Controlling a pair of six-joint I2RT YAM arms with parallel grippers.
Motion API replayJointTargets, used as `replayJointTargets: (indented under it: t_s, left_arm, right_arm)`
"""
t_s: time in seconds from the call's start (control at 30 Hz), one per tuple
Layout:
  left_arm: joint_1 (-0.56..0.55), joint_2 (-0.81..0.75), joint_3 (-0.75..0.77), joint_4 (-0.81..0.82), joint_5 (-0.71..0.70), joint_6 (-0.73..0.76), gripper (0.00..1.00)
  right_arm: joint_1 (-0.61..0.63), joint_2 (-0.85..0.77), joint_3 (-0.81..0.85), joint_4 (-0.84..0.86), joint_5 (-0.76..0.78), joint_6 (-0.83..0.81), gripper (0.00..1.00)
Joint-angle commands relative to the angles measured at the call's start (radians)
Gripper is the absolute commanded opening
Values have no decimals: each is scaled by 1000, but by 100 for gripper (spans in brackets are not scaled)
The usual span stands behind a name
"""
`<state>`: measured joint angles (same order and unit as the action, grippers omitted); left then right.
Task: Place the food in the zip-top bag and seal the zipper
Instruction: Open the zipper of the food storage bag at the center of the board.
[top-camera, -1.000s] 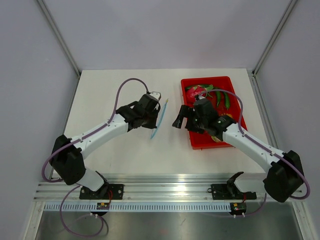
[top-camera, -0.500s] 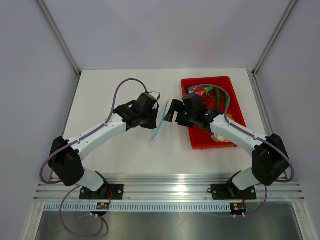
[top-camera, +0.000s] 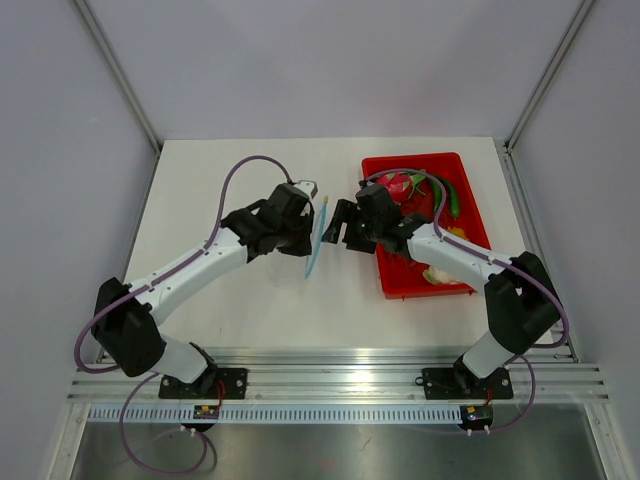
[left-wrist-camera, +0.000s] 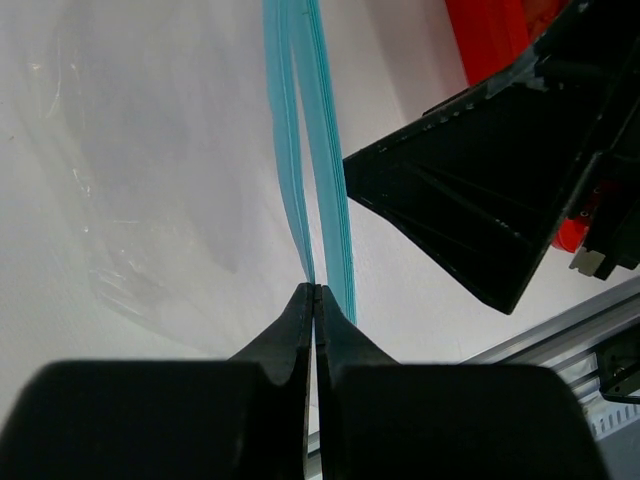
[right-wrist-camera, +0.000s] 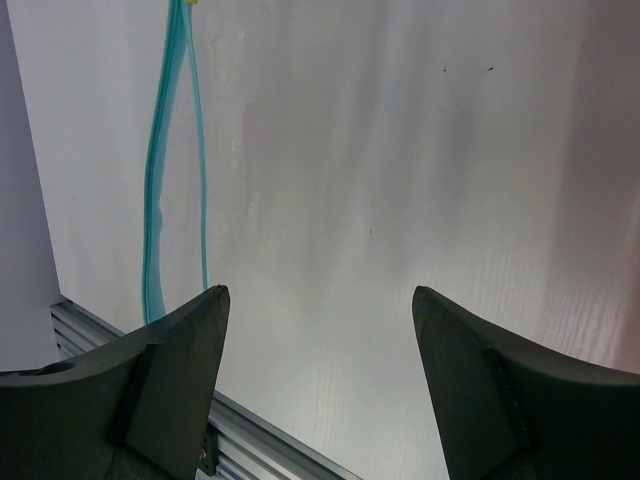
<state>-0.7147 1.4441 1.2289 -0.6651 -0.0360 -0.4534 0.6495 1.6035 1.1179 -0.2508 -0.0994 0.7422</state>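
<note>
**Top external view: bag held up, food not yet packed**

Nothing of the job looks finished to me: filling and sealing both remain. On the white table (top-camera: 230, 180), the red tray (top-camera: 410, 291) right of centre holds the food (top-camera: 456, 203), a green pepper lying along its right-hand side, untouched. The zip-top bag (left-wrist-camera: 150, 150), clear and crinkly, hangs edge-on at mid-frame. It is pinched by the left gripper (left-wrist-camera: 315, 290), whose jaws are clamped tight on the zipper (left-wrist-camera: 318, 150). The two light-blue lips stand slightly parted. The right gripper (right-wrist-camera: 320, 300) faces the mouth, jaws wide, holding nothing.
</note>
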Motion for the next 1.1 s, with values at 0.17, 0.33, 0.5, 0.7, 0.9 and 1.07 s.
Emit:
replayJointTargets:
  t_s: [0.17,0.33,0.5,0.7,0.9,1.07]
  left_arm:
    - [18,-57,20,4,10,-16,0]
    - [21,-60,9,10,19,-22,0]
    - [23,-79,15,7,24,-24,0]
    - [27,-105,23,-4,30,-21,0]
    - [29,-151,4,22,30,-11,0]
    - [29,-90,27,18,67,-27,3]
  right_arm:
    - [28,-135,-21,48,0,36,86]
    - [38,-110,3,32,7,22,87]
    - [42,-31,19,57,-13,19,85]
    - [42,47,45,73,-2,8,65]
    - [44,29,73,21,58,-15,0]
    - [68,-4,102,-45,114,-29,0]
